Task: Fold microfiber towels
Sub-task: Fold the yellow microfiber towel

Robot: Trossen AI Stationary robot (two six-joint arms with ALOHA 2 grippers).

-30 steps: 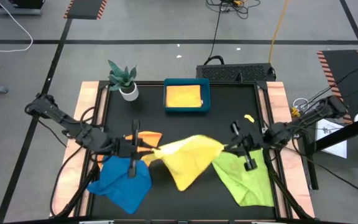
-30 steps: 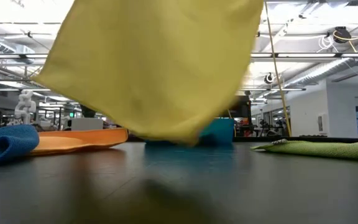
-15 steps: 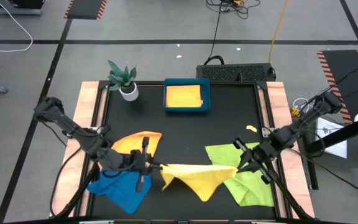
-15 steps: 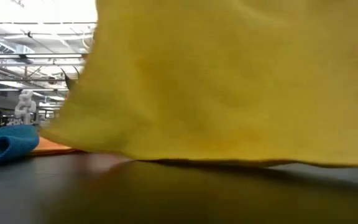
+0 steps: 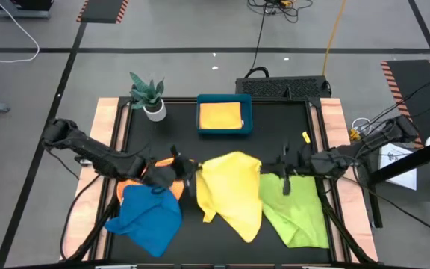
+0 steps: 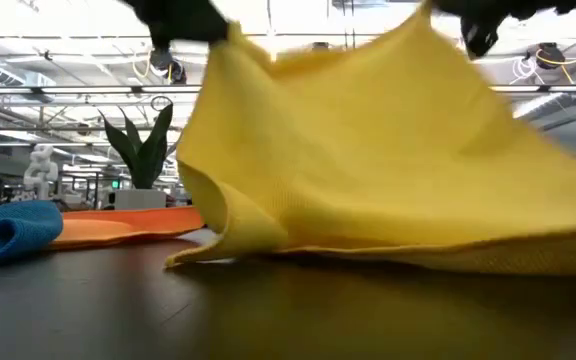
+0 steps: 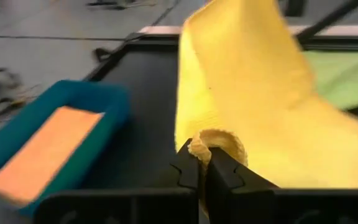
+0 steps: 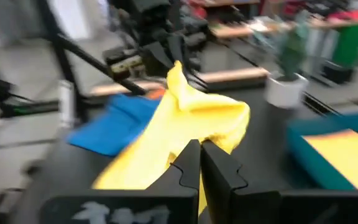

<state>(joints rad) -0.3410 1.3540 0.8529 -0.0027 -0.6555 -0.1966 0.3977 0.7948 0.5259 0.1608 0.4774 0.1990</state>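
A yellow towel [image 5: 230,196] is stretched between my two grippers at mid table. It also shows in the low view [image 6: 388,170]. My left gripper [image 5: 192,173] is shut on its far left corner. My right gripper [image 5: 273,170] is shut on its far right corner. A blue towel [image 5: 149,218] lies crumpled at the near left. An orange towel [image 5: 164,164] lies behind it, partly under my left arm. A lime green towel [image 5: 295,215] lies flat at the near right. My left gripper pinches a curled corner of the yellow towel [image 7: 217,140] between its two fingers, held up off the table. The towel slopes down from it toward the near edge. My right gripper pinches the towel's other raised corner [image 8: 194,132] between its two fingers. The towel's near edge [image 6: 398,258] lies on the table, and the cloth sags a little between the two held corners.
A teal tray [image 5: 204,119] at the far middle holds a folded orange-yellow cloth [image 5: 222,116]. A small potted plant [image 5: 148,95] stands at the far left. Bare black tabletop shows between the tray and the towels.
Both grippers have swung with the yellow towel toward the table's near edge and then back toward the far edge. The towel hung clear of the table before. Now its near part lies spread on the table while its far corners stay raised.
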